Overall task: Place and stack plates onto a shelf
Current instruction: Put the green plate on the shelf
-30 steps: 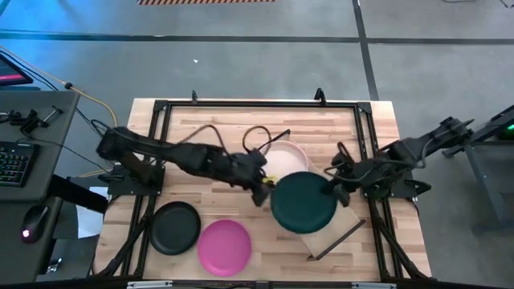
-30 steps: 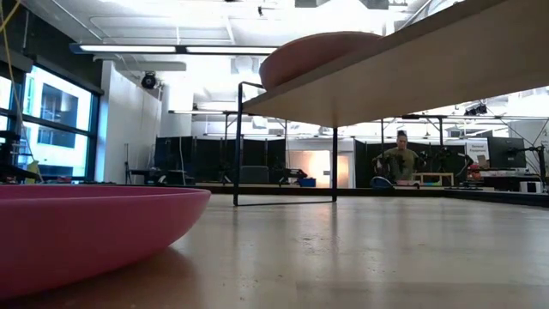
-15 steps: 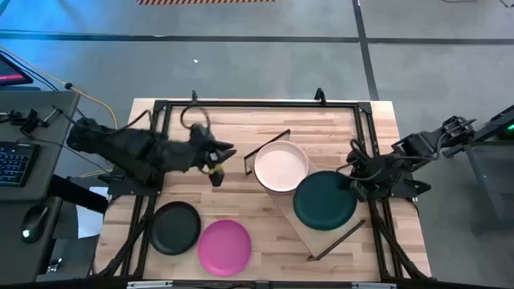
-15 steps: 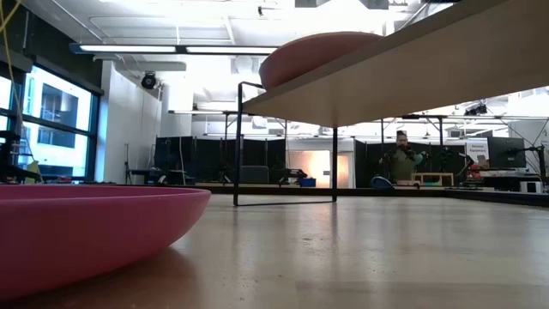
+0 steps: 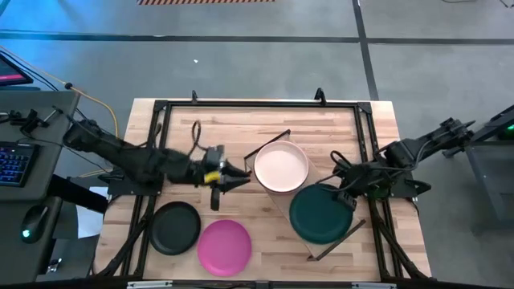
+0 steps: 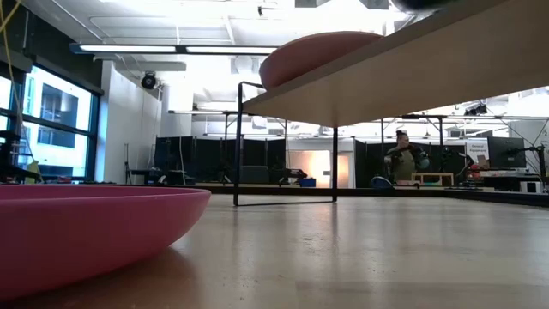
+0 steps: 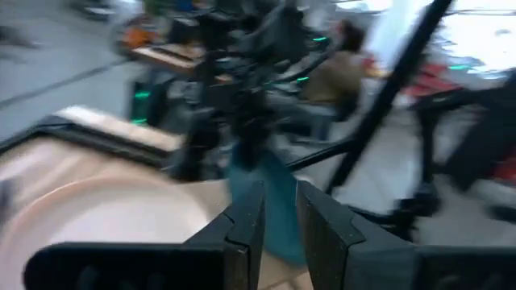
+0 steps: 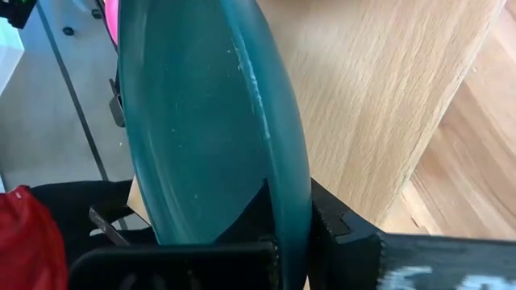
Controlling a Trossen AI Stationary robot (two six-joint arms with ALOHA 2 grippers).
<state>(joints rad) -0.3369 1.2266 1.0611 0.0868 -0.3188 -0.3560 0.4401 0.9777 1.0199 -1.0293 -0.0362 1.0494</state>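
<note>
My right gripper (image 5: 344,195) (image 8: 294,242) is shut on the dark green plate (image 5: 320,215) above the near right half of the shelf (image 5: 351,227), a light wood board lying slantwise on the table. The light pink plate (image 5: 281,166) (image 6: 317,53) rests on the shelf's far left half. My left gripper (image 5: 237,180) (image 7: 280,216) hovers left of the pink plate with only a narrow gap between its fingers, holding nothing. The black plate (image 5: 177,227) and the magenta plate (image 5: 225,246) (image 6: 86,232) lie on the table near its near edge. No other plates show. My right gripper pinches the dark green plate's rim (image 8: 292,211) on the plate's right far side (image 5: 340,198), one finger (image 8: 339,229) on each face. It comes from the table's right. The plate is tilted over the shelf board (image 8: 387,97); whether its lower edge touches the board cannot be told.
A dark metal frame (image 5: 241,104) runs along the table's far and side edges. The shelf's thin dark end frames (image 5: 337,241) (image 6: 283,146) stand at both ends of the board. Bare wood lies between the black plate and the left gripper. A person (image 6: 401,159) stands far behind the table.
The right gripper carried the dark green plate toward the table's right, off the pink plate's side, then toward the near edge along the shelf. The left gripper drew back to the left and far side, then came partway back toward the pink plate.
</note>
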